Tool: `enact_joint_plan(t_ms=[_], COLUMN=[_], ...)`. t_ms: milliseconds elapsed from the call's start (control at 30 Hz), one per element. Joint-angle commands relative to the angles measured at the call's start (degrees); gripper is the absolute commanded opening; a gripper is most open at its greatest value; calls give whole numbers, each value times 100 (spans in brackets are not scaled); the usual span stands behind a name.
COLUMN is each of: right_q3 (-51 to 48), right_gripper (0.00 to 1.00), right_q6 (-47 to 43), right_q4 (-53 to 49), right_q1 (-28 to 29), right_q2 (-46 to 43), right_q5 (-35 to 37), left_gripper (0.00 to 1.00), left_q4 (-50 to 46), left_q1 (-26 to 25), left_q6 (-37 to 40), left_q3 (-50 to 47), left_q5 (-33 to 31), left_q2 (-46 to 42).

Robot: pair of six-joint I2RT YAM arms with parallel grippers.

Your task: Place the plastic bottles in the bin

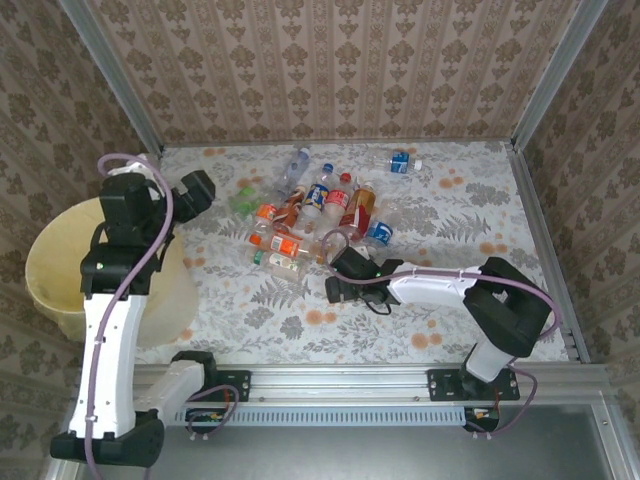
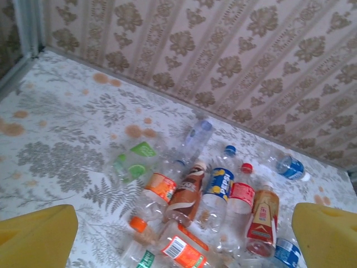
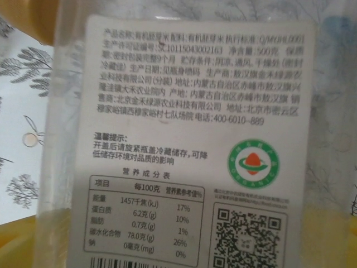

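squeeze should land square across the white-labelled bottle [image 3: 195, 139] close before the right gripper [image 1: 332, 262], at the near edge of the plastic bottles [image 1: 300, 210]; whether its jaws grip yet i cannot tell. left gripper [image 2: 184, 237] gapes empty near the bin [image 1: 50, 280]

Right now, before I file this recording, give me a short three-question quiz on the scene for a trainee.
1. True or false: the left gripper is open.
2. Where does the pale yellow bin stand? A) on the left side, B) in the far right corner, C) amid the bottle heap.
3. What colour is the label on the plastic bottle lying alone near the far wall?
Key: 1 true; 2 A; 3 blue.
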Motion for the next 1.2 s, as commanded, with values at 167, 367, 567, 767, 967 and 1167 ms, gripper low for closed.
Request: enact_joint_plan(t_ms=[167,367,567,767,967,1167], right_q3=[-239,-941,-1261,-1201,-1177,-1001], right_gripper=[82,73,66,63,63,63], right_q6=[117,-90,-457,-797,-755,-942], right_q4=[90,871,1436,1790,2679,3456], right_q1=[24,-6,-307,-570,-918,-1049], right_q2=[-312,-1220,-1947,-2274,-2332,-2137], right_q5=[381,316,-404,-734,-1169,-1603], left_gripper=[100,100,100,100,100,100], left_q4=[241,342,770,1232,2577,3293], left_q1=[-602,-946,-1444,-1795,-2033,-2334], left_q6=[85,-77,-112,-246,-693,-743], left_q3=[285,296,94,-424,-1432,-1837], left_q5=[-295,35,504,825,1594,2255], left_q2=[430,693,1062,1197,1149,1239])
